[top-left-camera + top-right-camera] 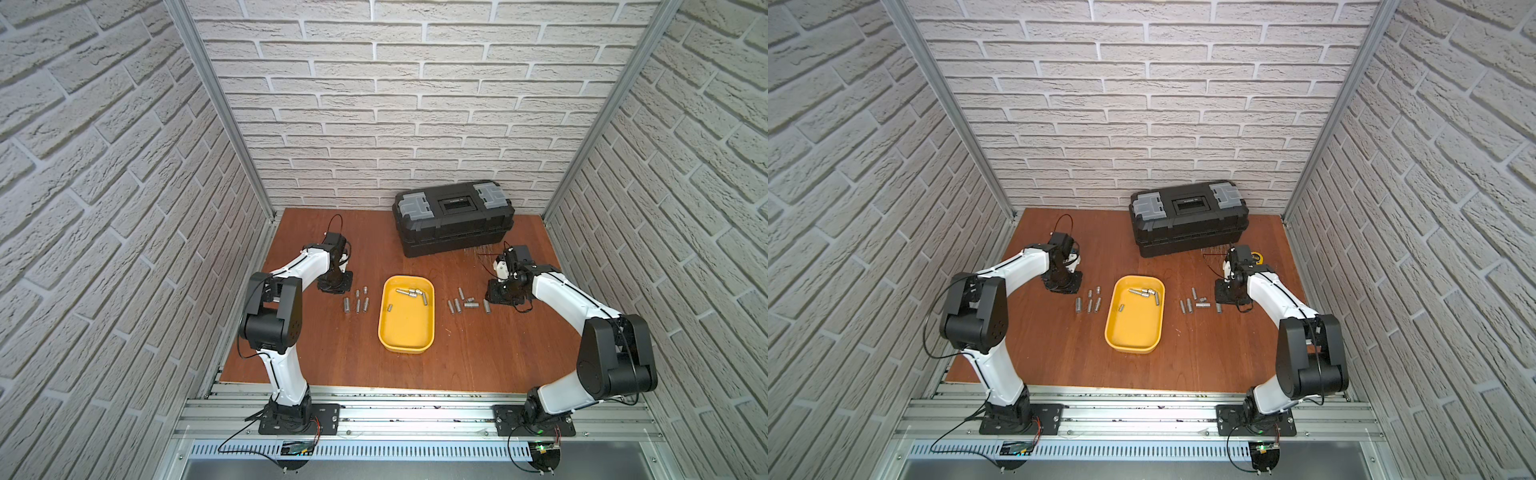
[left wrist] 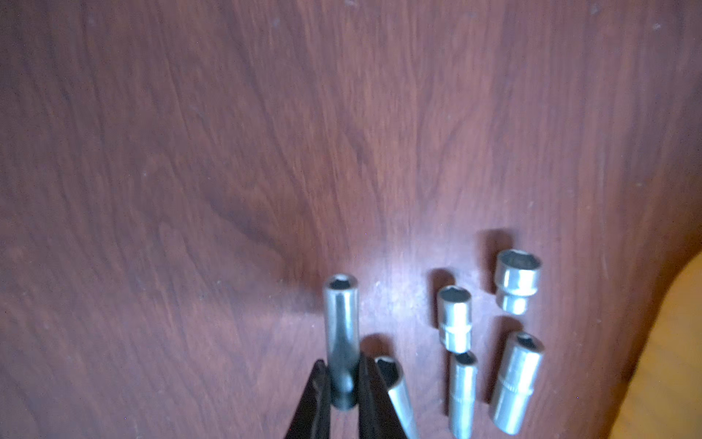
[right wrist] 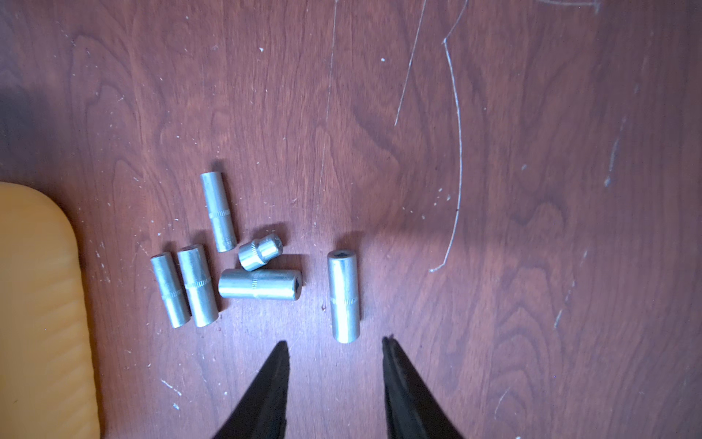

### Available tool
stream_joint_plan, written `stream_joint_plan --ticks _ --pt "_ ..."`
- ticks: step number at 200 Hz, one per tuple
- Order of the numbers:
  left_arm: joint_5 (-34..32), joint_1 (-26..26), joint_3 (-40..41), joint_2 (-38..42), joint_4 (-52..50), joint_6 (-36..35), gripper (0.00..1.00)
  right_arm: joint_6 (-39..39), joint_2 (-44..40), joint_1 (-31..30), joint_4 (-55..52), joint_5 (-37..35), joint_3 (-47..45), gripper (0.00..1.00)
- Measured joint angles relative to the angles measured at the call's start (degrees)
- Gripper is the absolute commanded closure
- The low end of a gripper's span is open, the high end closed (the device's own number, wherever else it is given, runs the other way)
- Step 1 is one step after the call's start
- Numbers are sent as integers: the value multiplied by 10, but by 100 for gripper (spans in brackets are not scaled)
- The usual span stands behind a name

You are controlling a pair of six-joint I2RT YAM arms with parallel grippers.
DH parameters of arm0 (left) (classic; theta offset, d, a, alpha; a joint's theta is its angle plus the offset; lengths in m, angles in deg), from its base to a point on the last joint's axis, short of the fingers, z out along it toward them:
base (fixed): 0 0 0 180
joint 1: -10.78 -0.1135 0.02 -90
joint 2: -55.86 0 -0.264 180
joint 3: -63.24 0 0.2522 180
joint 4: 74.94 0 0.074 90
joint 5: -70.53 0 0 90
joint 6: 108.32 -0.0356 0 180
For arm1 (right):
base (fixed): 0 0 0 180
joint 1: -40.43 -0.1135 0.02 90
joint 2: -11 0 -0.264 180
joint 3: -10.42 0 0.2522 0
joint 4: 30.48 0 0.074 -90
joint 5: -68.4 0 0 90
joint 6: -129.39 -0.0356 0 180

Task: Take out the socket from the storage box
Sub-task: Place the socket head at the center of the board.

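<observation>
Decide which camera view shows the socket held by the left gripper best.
The left wrist view: the socket is close up, its open end visible, clamped between the shut jaws of the left gripper. In both top views the left arm hides it. The right wrist view shows only other sockets lying on the table.

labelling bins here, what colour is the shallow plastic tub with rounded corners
Yellow. The shallow rectangular plastic tub shows best in a top view.
</observation>
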Motion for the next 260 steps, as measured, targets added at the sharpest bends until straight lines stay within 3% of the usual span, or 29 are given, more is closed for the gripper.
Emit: stream_joint_plan --ticks 84,132,168,209,238,260 --pt "3 -5 -30 -48 1 -2 88 0 0 0 0 0 0 58" --pt "5 -5 -32 -53 2 -2 78 0 0 0 0 2 0 58" --pt "8 -5 -32 -53 2 -3 64 0 -6 0 -5 2 0 57" --pt "12 -5 -32 -52 3 -1 63 0 -9 -1 -9 11 2 57" --pt "12 -5 -32 -38 3 3 61 1 -9 -23 -20 11 31 56" --pt "12 -5 -32 2 4 8 60 6 -5 -80 -24 5 82 56"
